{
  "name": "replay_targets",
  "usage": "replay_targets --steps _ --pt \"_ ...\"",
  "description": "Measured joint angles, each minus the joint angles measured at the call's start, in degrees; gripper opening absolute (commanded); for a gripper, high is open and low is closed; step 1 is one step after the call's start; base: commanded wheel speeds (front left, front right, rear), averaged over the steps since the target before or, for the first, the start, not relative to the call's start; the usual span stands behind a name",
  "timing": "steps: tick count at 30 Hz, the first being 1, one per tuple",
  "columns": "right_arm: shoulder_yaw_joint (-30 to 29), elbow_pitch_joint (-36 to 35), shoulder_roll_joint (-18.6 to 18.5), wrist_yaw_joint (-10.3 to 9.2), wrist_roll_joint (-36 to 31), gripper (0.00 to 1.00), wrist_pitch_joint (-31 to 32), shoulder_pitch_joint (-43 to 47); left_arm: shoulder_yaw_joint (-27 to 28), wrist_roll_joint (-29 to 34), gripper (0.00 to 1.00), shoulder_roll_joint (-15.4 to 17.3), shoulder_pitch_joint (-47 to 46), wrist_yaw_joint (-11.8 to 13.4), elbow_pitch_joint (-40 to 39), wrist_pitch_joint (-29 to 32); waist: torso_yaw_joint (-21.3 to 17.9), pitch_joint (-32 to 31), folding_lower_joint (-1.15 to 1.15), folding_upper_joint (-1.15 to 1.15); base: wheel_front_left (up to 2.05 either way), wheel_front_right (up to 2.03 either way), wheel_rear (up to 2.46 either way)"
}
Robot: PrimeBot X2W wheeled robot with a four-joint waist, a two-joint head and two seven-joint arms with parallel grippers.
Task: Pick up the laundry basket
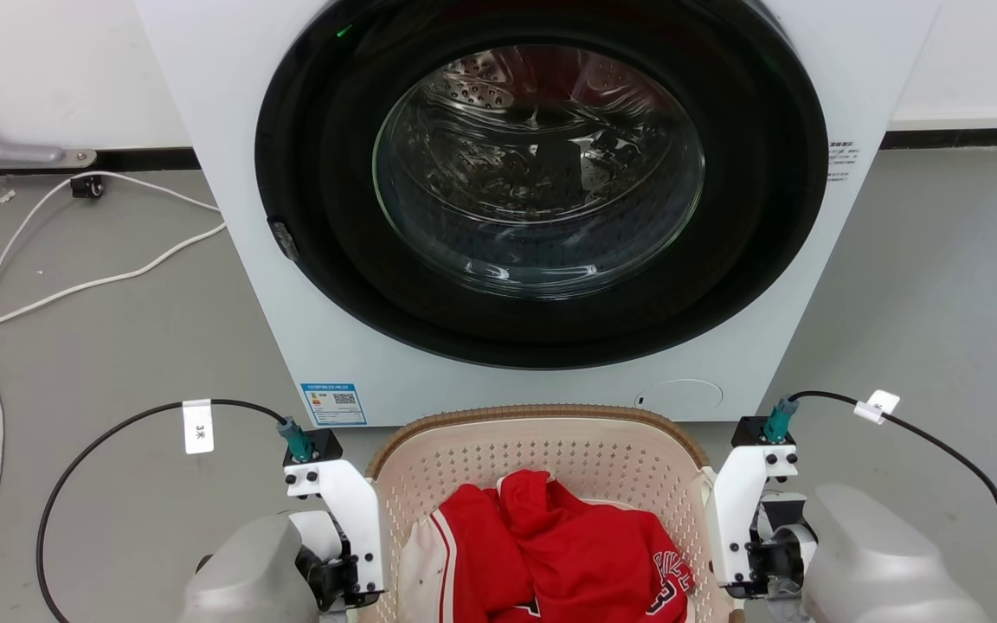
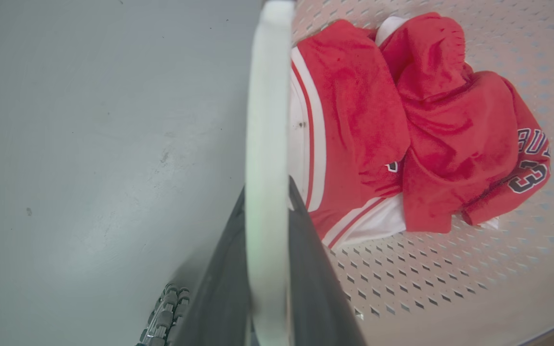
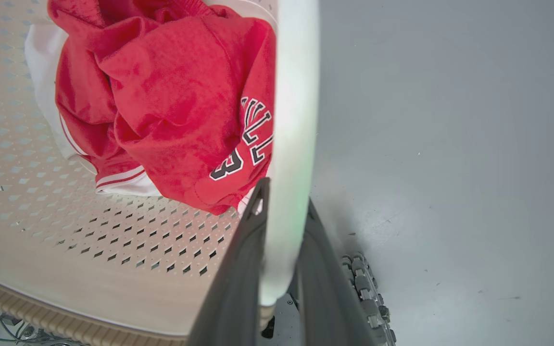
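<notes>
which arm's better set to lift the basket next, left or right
Neither alone: the left gripper clamps the left handle of the laundry basket, and the right gripper likewise clamps the right handle. A level lift probably needs both together.

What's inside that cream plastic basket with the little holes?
A crumpled red-and-white jersey with dark lettering, on the perforated floor of the cream laundry basket. Anything beneath the cloth is covered.
</notes>
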Motion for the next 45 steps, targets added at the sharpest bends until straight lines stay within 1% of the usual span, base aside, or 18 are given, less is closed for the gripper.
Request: replay_targets --steps 45 --pt "-1.2 0.0 -0.1 0.0 -0.6 0.0 0.2 0.2 -1.1 -1.7 0.0 0.0 0.1 0.2 0.0 -0.3 0.2 0.1 0.0 0.0 0.0 0.0 0.0"
